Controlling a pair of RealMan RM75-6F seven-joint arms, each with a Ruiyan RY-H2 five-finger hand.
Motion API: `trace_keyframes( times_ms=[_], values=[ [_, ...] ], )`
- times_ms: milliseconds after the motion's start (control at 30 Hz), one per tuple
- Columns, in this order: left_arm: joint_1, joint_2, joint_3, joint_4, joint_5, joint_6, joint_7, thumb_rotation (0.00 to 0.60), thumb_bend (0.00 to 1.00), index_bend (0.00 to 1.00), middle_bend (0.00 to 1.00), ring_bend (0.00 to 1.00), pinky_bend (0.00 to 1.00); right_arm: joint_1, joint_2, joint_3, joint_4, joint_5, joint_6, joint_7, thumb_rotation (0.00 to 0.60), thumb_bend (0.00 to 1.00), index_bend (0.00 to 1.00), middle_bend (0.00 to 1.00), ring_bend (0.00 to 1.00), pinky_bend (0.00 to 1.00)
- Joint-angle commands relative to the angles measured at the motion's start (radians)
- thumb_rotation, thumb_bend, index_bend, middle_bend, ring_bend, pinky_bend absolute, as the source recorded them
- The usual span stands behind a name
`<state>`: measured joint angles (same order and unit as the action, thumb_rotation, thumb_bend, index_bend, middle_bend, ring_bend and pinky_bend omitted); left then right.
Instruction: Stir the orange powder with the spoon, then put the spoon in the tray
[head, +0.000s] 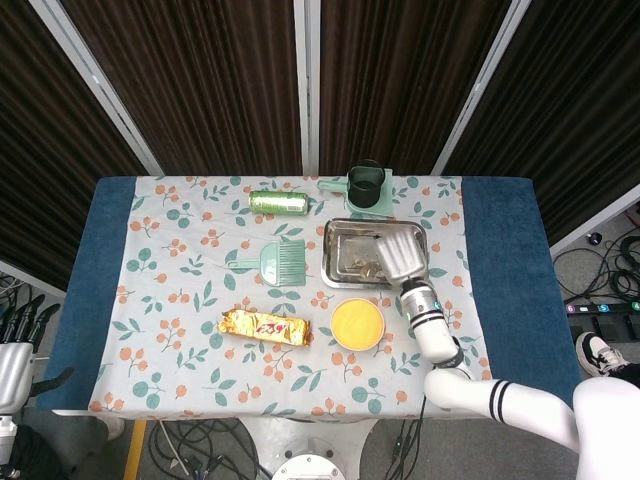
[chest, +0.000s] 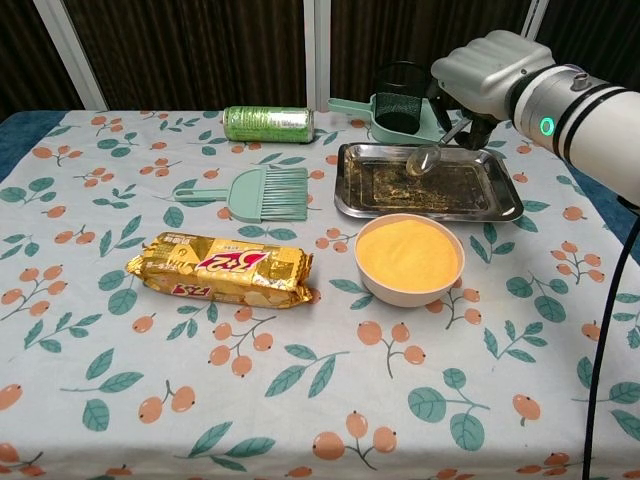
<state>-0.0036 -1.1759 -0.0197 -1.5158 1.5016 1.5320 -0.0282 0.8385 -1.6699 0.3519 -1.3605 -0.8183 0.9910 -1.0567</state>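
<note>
Looks like a robot lab or test studio, not a home: dark curtain panels behind the tabletop, loose cables and a power strip on the floor.

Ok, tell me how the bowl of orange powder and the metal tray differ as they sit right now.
The bowl is round, pale and deep; the tray is rectangular, shiny metal and shallow. The bowl is filled with smooth orange powder; the tray holds only brownish smears. The bowl stands nearer the robot with nothing above it; the tray lies behind it, and the right hand holds the spoon over it. Both sit flat on the floral cloth.
</note>
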Motion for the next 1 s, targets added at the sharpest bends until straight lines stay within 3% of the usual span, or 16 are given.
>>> trace_keyframes(
  times_ms=[33, 233, 367, 500, 633, 733, 800, 933, 1000],
  values=[
    [0.000, 0.002, 0.001, -0.004, -0.002, -0.001, 0.004, 0.600, 0.00, 0.17, 0.12, 0.09, 0.06, 0.058, -0.072, 0.064, 0.133, 0.160, -0.070, 0.076, 0.600, 0.43, 0.74, 1.00, 1.00, 1.00],
    [0.005, 0.010, 0.002, -0.012, -0.008, 0.001, 0.006, 0.600, 0.00, 0.17, 0.12, 0.09, 0.06, 0.113, -0.140, 0.091, 0.276, 0.323, -0.114, 0.107, 0.600, 0.35, 0.65, 1.00, 1.00, 1.00],
    [0.007, 0.014, 0.003, -0.013, -0.010, 0.001, 0.007, 0.600, 0.00, 0.17, 0.12, 0.09, 0.06, 0.139, -0.172, 0.099, 0.337, 0.408, -0.144, 0.125, 0.600, 0.28, 0.50, 1.00, 1.00, 1.00],
    [0.006, 0.016, 0.005, -0.017, -0.003, 0.002, 0.012, 0.600, 0.00, 0.17, 0.12, 0.09, 0.06, 0.158, -0.182, 0.086, 0.367, 0.443, -0.154, 0.123, 0.600, 0.16, 0.36, 1.00, 1.00, 1.00],
    [0.006, 0.015, 0.005, -0.020, -0.001, 0.003, 0.009, 0.600, 0.00, 0.17, 0.12, 0.09, 0.06, 0.156, -0.161, 0.057, 0.349, 0.415, -0.132, 0.130, 0.600, 0.10, 0.31, 1.00, 1.00, 1.00],
    [0.005, 0.015, 0.004, -0.019, 0.002, 0.005, 0.004, 0.600, 0.00, 0.17, 0.12, 0.09, 0.06, 0.121, -0.098, 0.049, 0.248, 0.372, -0.112, 0.182, 0.600, 0.10, 0.30, 1.00, 1.00, 1.00],
    [0.005, 0.015, 0.003, -0.016, 0.005, 0.010, 0.001, 0.600, 0.00, 0.17, 0.12, 0.09, 0.06, 0.072, -0.020, 0.031, 0.126, 0.307, -0.080, 0.232, 0.600, 0.10, 0.32, 1.00, 1.00, 1.00],
    [0.006, 0.014, 0.000, -0.011, 0.007, 0.016, -0.006, 0.600, 0.00, 0.17, 0.12, 0.09, 0.06, -0.057, 0.161, -0.046, -0.135, 0.108, 0.031, 0.323, 0.600, 0.17, 0.41, 0.93, 0.93, 1.00],
    [0.006, 0.014, 0.000, -0.009, 0.010, 0.020, -0.009, 0.600, 0.00, 0.17, 0.12, 0.09, 0.06, -0.137, 0.254, -0.099, -0.251, -0.017, 0.113, 0.376, 0.600, 0.19, 0.46, 0.85, 0.85, 0.96]
  ],
)
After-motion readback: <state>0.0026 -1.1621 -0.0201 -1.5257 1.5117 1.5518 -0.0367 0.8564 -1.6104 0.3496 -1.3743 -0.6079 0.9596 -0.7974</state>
